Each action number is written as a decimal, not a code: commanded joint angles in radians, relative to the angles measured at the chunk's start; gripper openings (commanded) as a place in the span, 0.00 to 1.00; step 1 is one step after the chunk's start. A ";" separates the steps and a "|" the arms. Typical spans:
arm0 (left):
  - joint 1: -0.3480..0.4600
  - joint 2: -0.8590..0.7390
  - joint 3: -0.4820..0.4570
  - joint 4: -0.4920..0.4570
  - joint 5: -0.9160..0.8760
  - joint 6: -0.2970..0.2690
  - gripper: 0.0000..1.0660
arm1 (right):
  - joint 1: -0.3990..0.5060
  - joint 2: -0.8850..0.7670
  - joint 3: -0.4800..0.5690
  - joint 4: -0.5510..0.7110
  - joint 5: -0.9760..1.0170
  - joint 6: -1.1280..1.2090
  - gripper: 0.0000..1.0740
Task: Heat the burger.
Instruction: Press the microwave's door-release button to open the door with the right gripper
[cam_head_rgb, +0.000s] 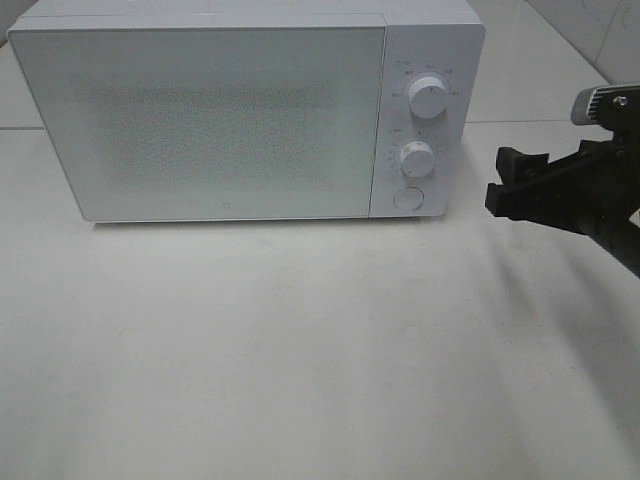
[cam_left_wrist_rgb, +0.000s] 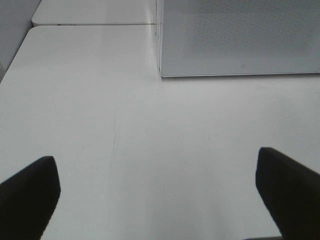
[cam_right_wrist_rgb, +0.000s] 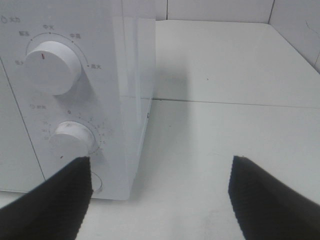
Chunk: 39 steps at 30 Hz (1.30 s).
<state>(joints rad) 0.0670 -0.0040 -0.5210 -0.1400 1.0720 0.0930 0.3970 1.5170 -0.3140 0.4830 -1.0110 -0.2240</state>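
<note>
Burger: couldn't spot it anywhere, so honestly can't tell where it sat.
Burger look: can't tell, none of it showed.
Burger heading / long axis: same deal, can't tell.
Microwave (cam_head_rgb: 200, 120): white box at the back of the white table (cam_head_rgb: 300, 350), front facing me. The door (cam_head_rgb: 210, 125) was shut flush. Its dotted panel was too frosted to see through.
Controls: a narrow strip to the right of the door. The upper knob (cam_head_rgb: 429, 97) sat at the top with the lower knob (cam_head_rgb: 416, 157) right below it. A round button (cam_head_rgb: 407, 199) sat under both.
Right gripper (cam_head_rgb: 503, 178): black, off to the right of the control strip and clear of the microwave, fingertips aimed toward it. The jaws were spread wide with nothing between them. In its own camera the right gripper (cam_right_wrist_rgb: 160, 170) looked past the microwave's right front corner, both knobs in sight on one side and bare table on the other.
Left gripper (cam_left_wrist_rgb: 156, 160): only showed in its own wrist camera, as two dark fingers. They were splayed far apart and gripping nothing. It was above bare table out in front of the microwave's left front corner, well short of it.
Table: plain white, with a seam line running along behind the microwave.
</note>
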 joint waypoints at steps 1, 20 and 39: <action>0.002 -0.005 0.004 -0.008 0.003 -0.005 0.94 | 0.091 0.035 0.001 0.121 -0.081 -0.019 0.70; 0.002 -0.005 0.004 -0.008 0.003 -0.005 0.94 | 0.408 0.213 -0.096 0.426 -0.154 -0.073 0.70; 0.002 -0.005 0.004 -0.008 0.003 -0.005 0.94 | 0.444 0.267 -0.134 0.454 -0.151 0.124 0.64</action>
<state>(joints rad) 0.0670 -0.0040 -0.5210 -0.1400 1.0720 0.0930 0.8380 1.7890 -0.4390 0.9400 -1.1540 -0.1920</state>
